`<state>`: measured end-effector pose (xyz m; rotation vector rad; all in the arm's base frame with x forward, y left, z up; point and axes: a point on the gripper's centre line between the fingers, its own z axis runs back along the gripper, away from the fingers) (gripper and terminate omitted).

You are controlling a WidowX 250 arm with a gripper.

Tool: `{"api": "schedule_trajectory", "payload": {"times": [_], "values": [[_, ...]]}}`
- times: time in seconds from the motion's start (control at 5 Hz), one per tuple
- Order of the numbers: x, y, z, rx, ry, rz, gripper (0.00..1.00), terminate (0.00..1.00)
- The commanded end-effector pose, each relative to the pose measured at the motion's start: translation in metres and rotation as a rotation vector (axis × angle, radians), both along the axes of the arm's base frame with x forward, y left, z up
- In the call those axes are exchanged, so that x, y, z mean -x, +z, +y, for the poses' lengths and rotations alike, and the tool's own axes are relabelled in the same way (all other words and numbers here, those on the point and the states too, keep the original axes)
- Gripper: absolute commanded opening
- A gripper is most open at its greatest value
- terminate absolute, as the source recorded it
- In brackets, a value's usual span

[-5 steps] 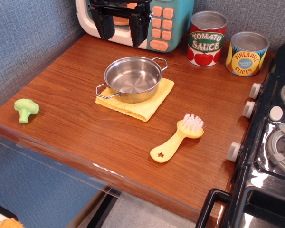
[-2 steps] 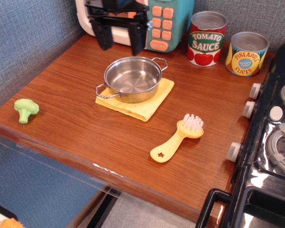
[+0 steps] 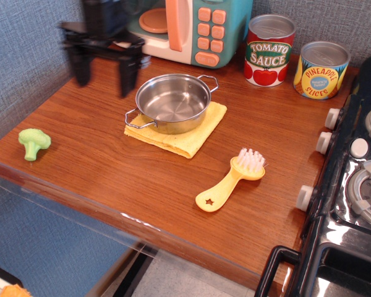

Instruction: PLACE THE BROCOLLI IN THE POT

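The small light-green plastic broccoli (image 3: 34, 143) with bumpy head lies near the tabletop's (image 3: 111, 179) front-left corner, well apart from the black gripper (image 3: 103, 79), fingers spread, empty.

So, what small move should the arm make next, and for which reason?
Probably move the tool forward and left, then down toward the brocolli. The tool hangs open and empty, left of the pot, while the brocolli lies untouched near the table's front-left edge.

Black two-fingered claw (image 3: 103, 79): shifts left from in front of the toy microwave, now left of the pot, motion-blurred.
Claw jaws: spread apart.
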<state>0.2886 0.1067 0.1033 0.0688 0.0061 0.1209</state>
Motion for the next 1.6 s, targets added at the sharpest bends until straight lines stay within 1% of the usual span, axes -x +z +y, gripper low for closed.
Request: {"api": "schedule_trajectory", "payload": {"times": [0.0,0.2,0.4,0.6,0.8,1.0,1.2,1.4], "values": [[0.061,-0.018,0.051,-0.041,0.178,-0.042,1.0,0.0],[0.069,-0.036,0.071,0.087,0.242,-0.088,1.0,0.0],[0.07,-0.057,0.084,0.167,0.255,-0.209,1.0,0.0],[0.066,-0.063,0.087,0.179,0.268,-0.271,1.0,0.0],[0.057,-0.067,0.082,0.16,0.258,-0.283,1.0,0.0],[0.049,-0.076,0.076,0.155,0.251,-0.256,1.0,0.0],[0.042,-0.086,0.071,0.117,0.236,-0.192,1.0,0.0],[0.038,-0.099,0.067,0.104,0.224,-0.126,1.0,0.0]]}}
